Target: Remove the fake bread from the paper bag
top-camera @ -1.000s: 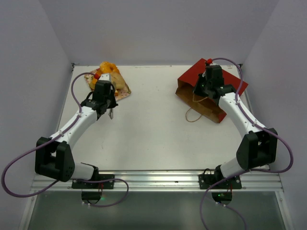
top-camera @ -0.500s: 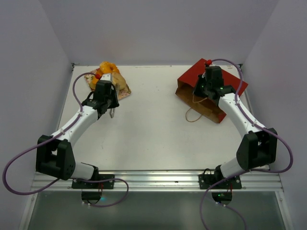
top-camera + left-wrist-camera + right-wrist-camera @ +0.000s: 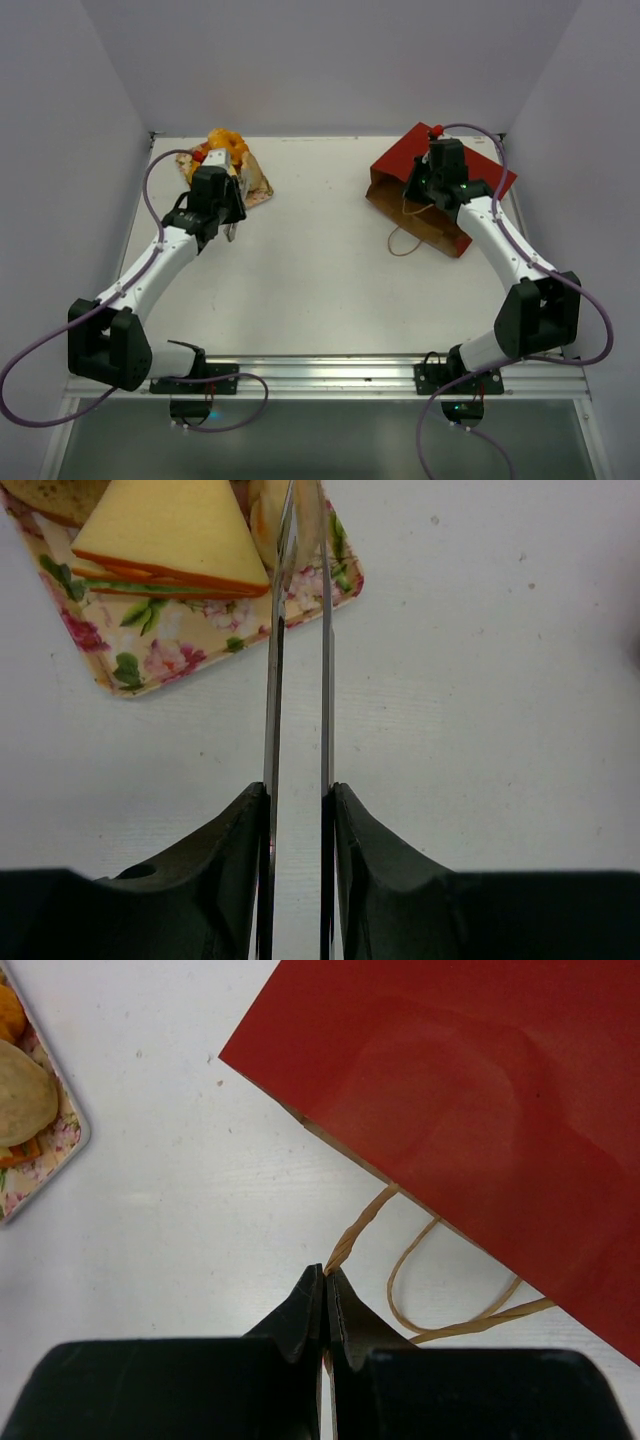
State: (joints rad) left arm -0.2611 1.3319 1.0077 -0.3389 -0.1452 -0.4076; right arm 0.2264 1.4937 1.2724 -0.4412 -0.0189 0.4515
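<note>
The fake bread (image 3: 225, 150) lies piled on a floral tray (image 3: 255, 190) at the back left. A yellow sandwich wedge (image 3: 170, 530) shows in the left wrist view. My left gripper (image 3: 231, 228) hangs over the tray's near corner. It holds metal tongs, whose two thin arms stand a little apart, open, with their tips (image 3: 305, 510) beside a tan piece. The dark-red paper bag (image 3: 440, 190) lies flat at the back right. My right gripper (image 3: 328, 1272) is shut on one of the bag's cord handles (image 3: 360, 1225), just outside the bag's mouth.
A second cord loop (image 3: 400, 243) trails on the table in front of the bag. White walls close in the table at the back and both sides. Bare white table (image 3: 320, 260) lies between the tray and the bag.
My left gripper has gone from shut to slightly open and has shifted a little back toward the tray. The right arm and the bag have not moved.
</note>
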